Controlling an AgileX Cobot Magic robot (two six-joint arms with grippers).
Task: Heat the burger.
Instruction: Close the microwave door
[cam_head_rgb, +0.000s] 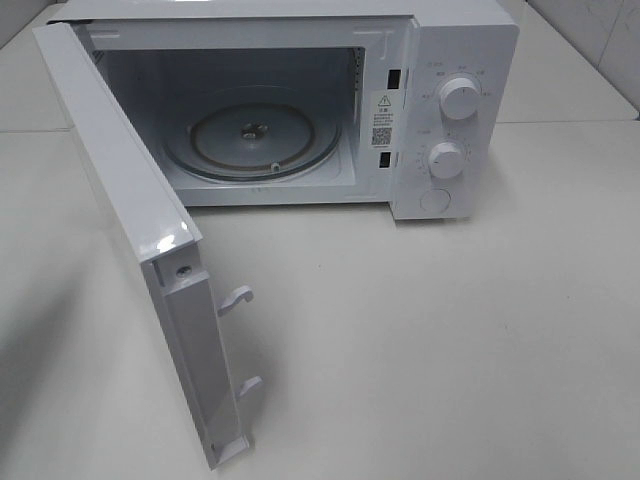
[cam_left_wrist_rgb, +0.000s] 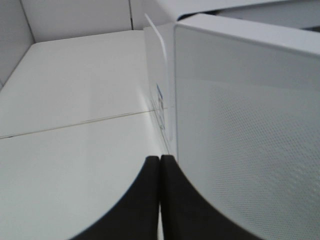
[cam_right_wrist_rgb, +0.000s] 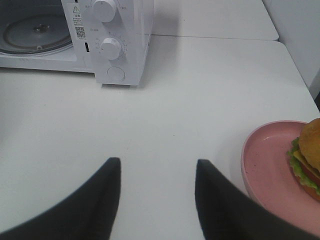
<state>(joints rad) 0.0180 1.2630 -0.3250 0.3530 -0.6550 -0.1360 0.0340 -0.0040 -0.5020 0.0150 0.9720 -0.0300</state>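
The burger (cam_right_wrist_rgb: 310, 157), tan bun with green and yellow filling, lies on a round pink plate (cam_right_wrist_rgb: 265, 165) at the edge of the right wrist view, cut off by the frame; neither shows in the exterior high view. My right gripper (cam_right_wrist_rgb: 156, 167) is open and empty over the bare table, apart from the plate. The white microwave (cam_head_rgb: 450, 60) stands at the back with its door (cam_head_rgb: 130, 210) swung wide open and its glass turntable (cam_head_rgb: 250, 135) empty. My left gripper (cam_left_wrist_rgb: 160, 165) is shut and empty, right beside the open door's outer face (cam_left_wrist_rgb: 245, 130).
The microwave's two knobs (cam_head_rgb: 459, 98) and round button (cam_head_rgb: 435, 200) face front. Two door latch hooks (cam_head_rgb: 238, 297) stick out of the door's edge toward the table's middle. A table seam (cam_left_wrist_rgb: 75, 122) runs across the white tabletop.
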